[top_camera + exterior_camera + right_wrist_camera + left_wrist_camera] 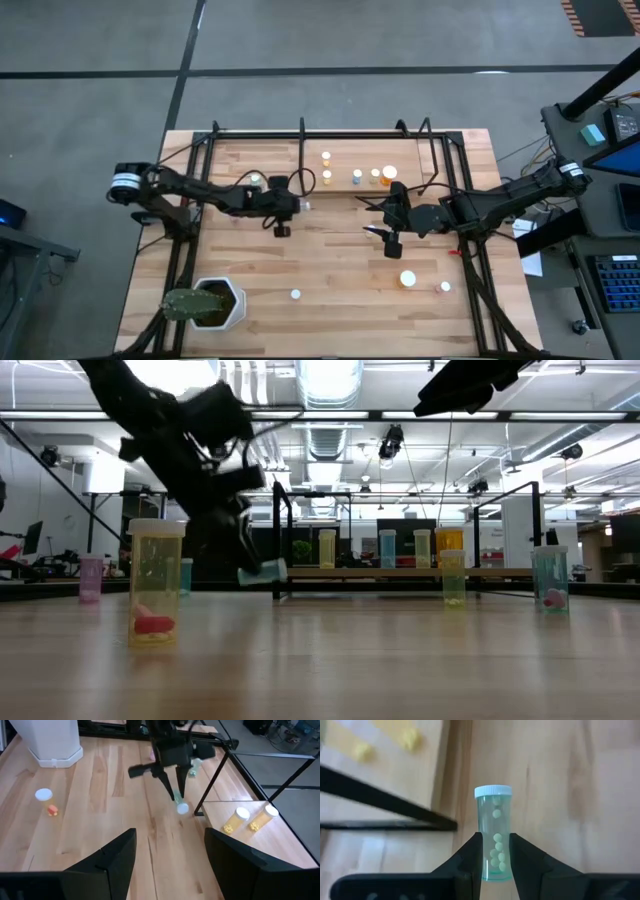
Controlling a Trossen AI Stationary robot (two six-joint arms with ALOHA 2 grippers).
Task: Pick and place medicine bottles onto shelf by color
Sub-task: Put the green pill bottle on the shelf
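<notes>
My left gripper point(495, 839) is shut on a teal-green medicine bottle point(493, 827) with a pale cap and pale pills inside. It hangs over the table's middle point(300, 205), just in front of the shelf point(405, 160), a light-wood board edged with black bars. Several yellowish and orange bottles point(357, 178) stand upright on the shelf. My right gripper point(170, 862) hovers open and holds nothing, right of centre point(390, 238), above the table. Loose bottles point(408, 279) stand on their bases on the tabletop. My left gripper pinches the teal bottle's lower body point(496, 865), near its base, between its two fingers. The fingers point(472, 857) slant down from the table's left and lie along the bottle. The cap end point(182, 809) juts out past the fingertips, about level. The low view shows the bottle point(264, 572) clear of the tabletop.
A white hexagonal plant pot point(212, 303) stands at the near left. Near it on the table is a small yellow bottle. Black frame bars point(380, 795) edge the shelf and table.
</notes>
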